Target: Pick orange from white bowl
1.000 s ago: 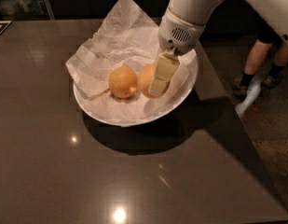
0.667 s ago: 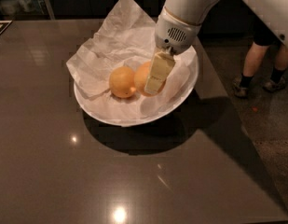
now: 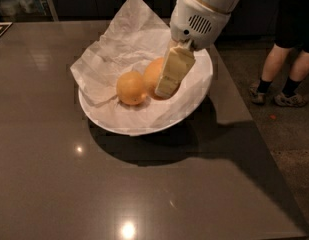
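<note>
**While the gripper [image 3: 168, 85] is held low inside the white bowl [image 3: 144, 129], the orange [image 3: 153, 76] is partly hidden**

The orange is held in the gripper just above crumpled paper [image 3: 126, 41] in the bowl, beside a paler fruit [image 3: 131, 88]. The gripper is clamped. The bowl is set on a dark table [image 3: 64, 184].

Dark brown glossy table [image 3: 54, 184] fills the near and left area; a bright light reflection [image 3: 128, 230] shows near its front edge. A crumpled white paper sheet [image 3: 129, 39] lies far-centre, one corner pointing away. A pale yellow-orange round fruit [image 3: 131, 88] rests on the paper, just left of the gripper [image 3: 166, 86]. At far right, a person's bare legs [image 3: 289, 59] in dark shorts, dark socks and sneakers [image 3: 290, 99] stand on grey speckled floor [image 3: 294, 149], apart from the table.
</note>
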Controlling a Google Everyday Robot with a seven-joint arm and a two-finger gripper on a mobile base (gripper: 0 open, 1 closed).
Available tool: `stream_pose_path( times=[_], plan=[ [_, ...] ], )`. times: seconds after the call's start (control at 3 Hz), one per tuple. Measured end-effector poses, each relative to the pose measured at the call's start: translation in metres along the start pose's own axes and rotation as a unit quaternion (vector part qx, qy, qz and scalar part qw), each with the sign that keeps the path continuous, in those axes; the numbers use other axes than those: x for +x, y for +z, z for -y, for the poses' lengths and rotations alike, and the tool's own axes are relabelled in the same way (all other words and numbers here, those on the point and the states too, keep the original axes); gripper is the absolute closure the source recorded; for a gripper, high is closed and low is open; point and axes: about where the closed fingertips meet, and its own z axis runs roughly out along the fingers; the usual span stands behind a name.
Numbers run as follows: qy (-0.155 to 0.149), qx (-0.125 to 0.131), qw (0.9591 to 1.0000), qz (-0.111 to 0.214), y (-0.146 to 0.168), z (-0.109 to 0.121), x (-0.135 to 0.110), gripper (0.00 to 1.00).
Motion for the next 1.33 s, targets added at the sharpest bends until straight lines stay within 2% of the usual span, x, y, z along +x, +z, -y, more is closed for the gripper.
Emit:
stream_pose_path(
  times=[1.0, 1.33],
  plan=[
    [-0.016, 0.006, 0.9986, 0.050, -0.047, -0.077, -0.016, 1.00],
    [-0.017, 0.011, 0.9983, 0.055, -0.048, -0.077, -0.019, 1.00]
  ],
)
